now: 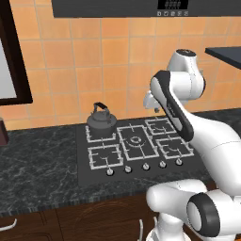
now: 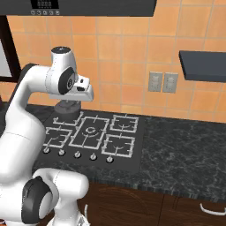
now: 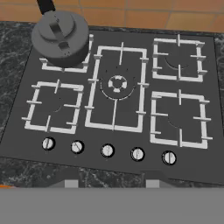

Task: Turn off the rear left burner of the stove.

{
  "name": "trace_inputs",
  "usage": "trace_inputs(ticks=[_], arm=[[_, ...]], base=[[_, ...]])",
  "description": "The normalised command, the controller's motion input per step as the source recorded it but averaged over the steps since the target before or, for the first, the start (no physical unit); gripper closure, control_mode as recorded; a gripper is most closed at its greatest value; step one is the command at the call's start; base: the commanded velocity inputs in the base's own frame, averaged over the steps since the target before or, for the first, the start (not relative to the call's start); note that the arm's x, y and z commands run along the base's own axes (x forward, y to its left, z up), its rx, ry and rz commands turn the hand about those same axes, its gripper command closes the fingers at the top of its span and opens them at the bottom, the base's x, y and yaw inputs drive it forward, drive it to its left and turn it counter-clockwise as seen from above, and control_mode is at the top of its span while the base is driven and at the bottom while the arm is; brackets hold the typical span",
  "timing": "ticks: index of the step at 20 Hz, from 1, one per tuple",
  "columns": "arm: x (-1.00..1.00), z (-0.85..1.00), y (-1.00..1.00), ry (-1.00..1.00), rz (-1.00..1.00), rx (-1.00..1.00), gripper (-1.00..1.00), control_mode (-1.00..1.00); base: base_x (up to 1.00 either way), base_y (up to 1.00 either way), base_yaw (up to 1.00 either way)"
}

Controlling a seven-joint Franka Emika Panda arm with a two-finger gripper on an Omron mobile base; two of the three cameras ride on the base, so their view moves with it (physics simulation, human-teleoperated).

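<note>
The rear left burner (image 3: 65,59) sits at the far left corner of the stove (image 3: 146,98), its pale grate almost wholly covered by a grey kettle (image 3: 60,37) that stands on it, black handle arched over the lid. The black glass cooktop is set into a dark marbled counter (image 1: 42,164), below an orange tiled wall (image 1: 70,66). A larger centre burner (image 3: 117,85) with round rings lies just beside the kettle. Along the cooktop's near edge runs a row of five silver knobs (image 3: 107,151), the second from the left (image 3: 77,147) with its mark tilted, unlike its neighbours. The gripper (image 3: 109,183) hangs high above the cooktop, looking down on the whole of it; its tips are barely visible, and whether the jaws are apart or together cannot be told.
</note>
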Motion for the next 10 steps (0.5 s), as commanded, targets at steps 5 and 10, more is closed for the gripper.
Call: trace_inputs(ticks=[5,10], arm=[[-0.29,-0.01,0.14,0.00,0.03,-0.01,-1.00,-1.00],[-0.64,-0.18,0.78,0.00,0.15,-0.04,-1.00,-1.00]], base=[[0.00,0.00,0.00],[0.00,0.00,0.00]])
